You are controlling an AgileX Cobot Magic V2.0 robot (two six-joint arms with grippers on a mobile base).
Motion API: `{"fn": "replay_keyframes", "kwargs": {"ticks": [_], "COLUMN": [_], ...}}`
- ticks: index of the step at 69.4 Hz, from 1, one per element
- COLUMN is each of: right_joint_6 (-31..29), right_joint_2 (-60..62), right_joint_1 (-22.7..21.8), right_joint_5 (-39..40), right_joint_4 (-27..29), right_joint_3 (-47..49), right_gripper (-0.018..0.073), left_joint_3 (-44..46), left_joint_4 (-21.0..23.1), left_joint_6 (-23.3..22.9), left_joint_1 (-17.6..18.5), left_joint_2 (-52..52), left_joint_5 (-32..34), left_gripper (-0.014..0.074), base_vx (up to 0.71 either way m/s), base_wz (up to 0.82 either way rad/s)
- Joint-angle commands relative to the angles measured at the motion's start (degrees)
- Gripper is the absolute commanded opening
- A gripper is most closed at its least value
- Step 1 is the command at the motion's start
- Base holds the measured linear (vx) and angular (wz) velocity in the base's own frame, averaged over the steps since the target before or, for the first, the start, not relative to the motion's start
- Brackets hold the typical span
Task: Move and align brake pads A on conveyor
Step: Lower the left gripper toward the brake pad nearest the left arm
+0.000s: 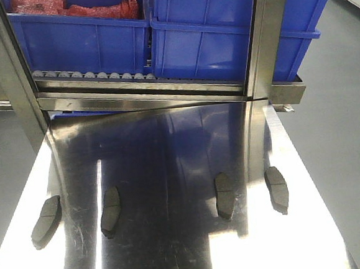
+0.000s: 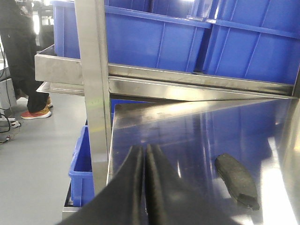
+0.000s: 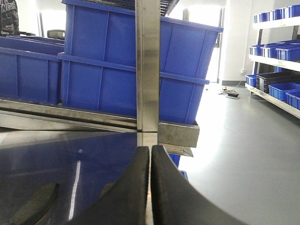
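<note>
Four dark grey brake pads lie in a row on the shiny steel table [image 1: 168, 148]: far left [image 1: 46, 215], left of middle [image 1: 110, 208], right of middle [image 1: 225, 194] and far right [image 1: 276, 188]. The conveyor belt is out of view. Neither gripper shows in the front view. In the left wrist view my left gripper [image 2: 144, 149] is shut and empty near the table's left edge, with one pad [image 2: 236, 180] to its right. In the right wrist view my right gripper [image 3: 150, 149] is shut and empty near the table's right edge, with a pad [image 3: 35, 204] to its left.
Blue bins [image 1: 203, 33] sit on a steel roller rack [image 1: 139, 91] behind the table, between upright steel posts [image 1: 265, 34]. One bin holds red bagged items [image 1: 95, 7]. A blue bin [image 2: 82, 164] sits low beside the table's left. A person [image 2: 23, 56] stands at far left.
</note>
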State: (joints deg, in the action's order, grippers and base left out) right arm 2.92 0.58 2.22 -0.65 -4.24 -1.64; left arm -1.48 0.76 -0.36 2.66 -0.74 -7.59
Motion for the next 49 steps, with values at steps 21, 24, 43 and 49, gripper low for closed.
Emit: {"fn": "replay_keyframes", "kwargs": {"ticks": [21,24,43,49], "right_joint_6": [0.0,0.0,0.0,0.0], "right_joint_2": [0.7,0.7,0.7,0.7], "right_joint_1": [-0.4,-0.4,-0.4,-0.4], "right_joint_5": [4.5,4.5,4.5,4.5], "right_joint_4": [-0.3,-0.3,-0.3,-0.3], "right_joint_3": [-0.7,-0.7,-0.7,-0.7], "right_gripper": [-0.001,-0.001,-0.001,-0.001], "left_joint_3": [-1.0,-1.0,-1.0,-1.0], "left_joint_4": [0.5,0.5,0.5,0.5], "left_joint_6": [-0.1,-0.1,-0.1,-0.1], "left_joint_1": [0.1,0.1,0.1,0.1], "left_joint_2": [-0.8,-0.8,-0.8,-0.8], "left_joint_5": [3.9,3.9,3.9,3.9], "left_gripper": [-0.0006,-0.0006,-0.0006,-0.0006], "base_vx": [0.0,0.0,0.0,0.0], "base_wz": [0.0,0.0,0.0,0.0]}}
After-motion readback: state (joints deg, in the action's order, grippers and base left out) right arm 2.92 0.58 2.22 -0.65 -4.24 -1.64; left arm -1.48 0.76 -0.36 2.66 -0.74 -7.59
